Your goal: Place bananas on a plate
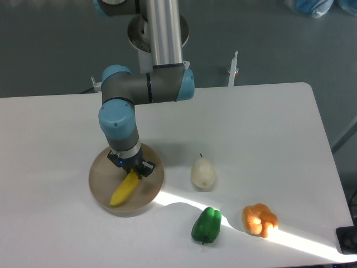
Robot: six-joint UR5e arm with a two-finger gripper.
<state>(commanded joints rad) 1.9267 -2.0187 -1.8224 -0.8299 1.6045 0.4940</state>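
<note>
The yellow banana (124,190) lies on the beige-brown plate (101,170) at the table's front left, its lower end near the plate's front rim. My gripper (133,170) is directly over the banana's upper end, pointing down, with its fingers on either side of the fruit. The fingers are partly open, but I cannot tell whether they still clamp the banana or stand apart.
A pale cream pear (203,173) stands right of the plate. A green pepper (206,225) and a golden-brown bread roll lie near the front edge. The arm's base column (162,33) rises at the table's back.
</note>
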